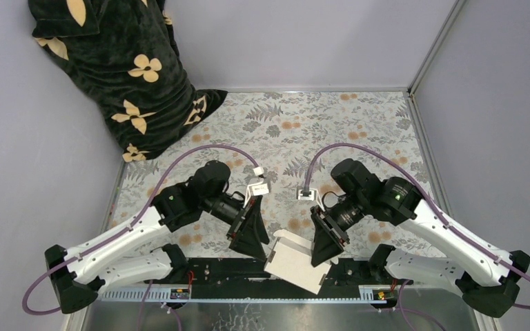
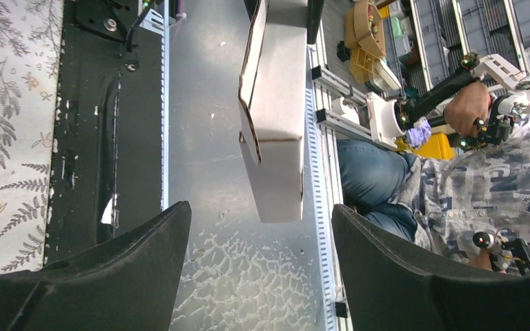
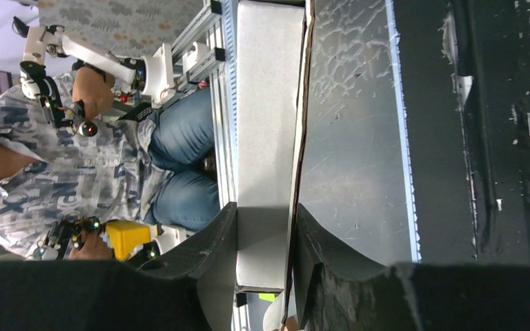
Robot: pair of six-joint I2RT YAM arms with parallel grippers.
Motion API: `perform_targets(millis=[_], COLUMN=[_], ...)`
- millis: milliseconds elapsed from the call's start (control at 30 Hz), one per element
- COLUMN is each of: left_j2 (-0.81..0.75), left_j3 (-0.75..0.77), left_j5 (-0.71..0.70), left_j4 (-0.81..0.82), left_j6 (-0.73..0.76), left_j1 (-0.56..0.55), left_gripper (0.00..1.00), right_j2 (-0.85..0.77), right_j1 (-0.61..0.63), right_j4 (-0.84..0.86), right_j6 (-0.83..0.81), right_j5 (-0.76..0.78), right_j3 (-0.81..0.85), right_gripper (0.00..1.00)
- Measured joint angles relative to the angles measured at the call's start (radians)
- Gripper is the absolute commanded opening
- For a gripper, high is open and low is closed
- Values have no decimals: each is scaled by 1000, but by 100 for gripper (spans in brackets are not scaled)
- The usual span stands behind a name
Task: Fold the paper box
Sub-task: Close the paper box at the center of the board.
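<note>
Right gripper (image 3: 266, 210): jaws part-closed and pinching a narrow white panel of the paper box (image 3: 266, 103) from both sides. Both pads touch the card.
Left gripper (image 2: 261, 210): jaws wide apart and holding nothing. The near end of the box hangs in the gap between them, clear of both.
Box location: top view, 6 o'clock of the table, between the two arm bases. It is over the black rail, just beside the metal strip.
Gripper bearings: the right gripper is at 3 o'clock of the box and the left at 9 o'clock.
Box condition: partly formed, with two faces meeting at a crease. The raw brown edges are exposed, and it is not closed.
Weight (judged): very light.
Stiffness (judged): thin card, firm along the creases. The panels are likely to bow or dent under a hard pinch.
Surface (judged): smooth, so it may slide between the pads when pushed sideways.
Recommended hold (judged): a flat panel close to a crease, with moderate squeeze. Avoid loose flaps and the open edge.
Surroundings: patterned cloth (image 1: 331, 131) at 12 o'clock, partly covered by the box in the top view.
</note>
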Motion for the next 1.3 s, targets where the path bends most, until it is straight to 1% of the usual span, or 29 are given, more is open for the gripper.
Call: perform_targets(millis=[300,667,867,967,1133,1300], left_j2=[50,134,157,160,166,174], left_j3=[21,93,94,94,94,94], left_j5=[30,69,74,75,76,82], left_j4=[16,49,56,64,71,98], left_j6=[2,2,7,9,15,21], left_j1=[-42,-76,-80,-80,-80,-80], left_gripper=[82,81,75,66,57,55], right_j2=[48,119,135,138,142,146], right_j1=[57,104,106,106,106,106], right_j4=[0,-3,-31,-41,-56,-79], right_j6=[-14,-24,-35,-40,-47,-55], right_j5=[-8,-8,1,2,10,25], right_j3=[2,27,52,60,70,89], right_gripper=[17,17,16,16,15,15])
